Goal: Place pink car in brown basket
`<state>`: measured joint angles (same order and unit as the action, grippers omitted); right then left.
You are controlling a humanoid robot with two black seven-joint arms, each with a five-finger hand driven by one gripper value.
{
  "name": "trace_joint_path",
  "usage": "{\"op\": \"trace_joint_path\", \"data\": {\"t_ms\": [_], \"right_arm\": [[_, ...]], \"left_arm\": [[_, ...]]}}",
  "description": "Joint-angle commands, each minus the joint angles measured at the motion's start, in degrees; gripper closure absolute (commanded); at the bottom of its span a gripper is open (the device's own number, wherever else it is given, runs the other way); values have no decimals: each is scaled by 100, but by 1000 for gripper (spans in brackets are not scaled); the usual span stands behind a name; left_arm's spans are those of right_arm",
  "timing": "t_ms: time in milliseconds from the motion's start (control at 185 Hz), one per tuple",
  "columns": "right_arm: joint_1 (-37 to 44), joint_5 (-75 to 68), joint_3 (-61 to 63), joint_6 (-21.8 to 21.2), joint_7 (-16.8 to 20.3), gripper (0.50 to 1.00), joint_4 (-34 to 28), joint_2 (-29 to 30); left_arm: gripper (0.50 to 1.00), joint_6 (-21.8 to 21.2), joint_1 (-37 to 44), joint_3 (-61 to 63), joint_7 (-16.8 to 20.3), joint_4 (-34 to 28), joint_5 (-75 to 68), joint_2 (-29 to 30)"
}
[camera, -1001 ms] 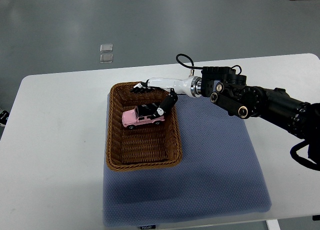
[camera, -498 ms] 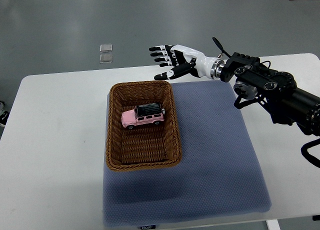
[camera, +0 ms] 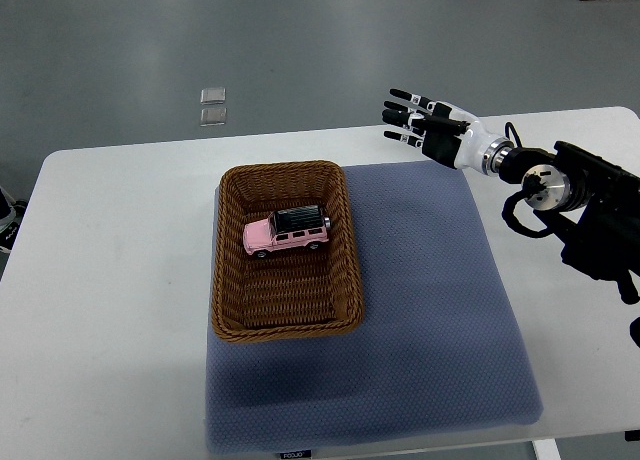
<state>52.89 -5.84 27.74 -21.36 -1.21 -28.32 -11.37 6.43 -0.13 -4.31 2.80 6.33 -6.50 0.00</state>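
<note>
Basket, brown wicker, sits at the left of a blue-grey mat, and the pink car now lies inside it, upright on its wheels, untouched. Further right, the right hand has pulled well away from the basket toward the table's far edge, fingers spread wide and empty, so the placing looks finished. White table beneath; grey floor beyond.

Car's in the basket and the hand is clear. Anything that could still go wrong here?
Little, I think. The pink car lies inside the brown basket, on its wheels, so it might roll if the basket is bumped. The right hand hangs open over the table's far edge; a low sweep could catch the blue mat or the basket rim.
</note>
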Motion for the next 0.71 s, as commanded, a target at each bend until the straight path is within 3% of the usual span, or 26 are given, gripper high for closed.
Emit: {"op": "trace_joint_path", "data": {"t_ms": [0, 211, 703], "right_arm": [[-86, -278, 65, 27, 42, 607, 2, 4], [-183, -322, 65, 44, -37, 583, 28, 12], [-341, -243, 65, -35, -37, 583, 55, 4]], "left_arm": [[500, -1, 5, 0, 1, 0, 0, 0], [500, -1, -4, 0, 1, 0, 0, 0], [500, -1, 5, 0, 1, 0, 0, 0]]}}
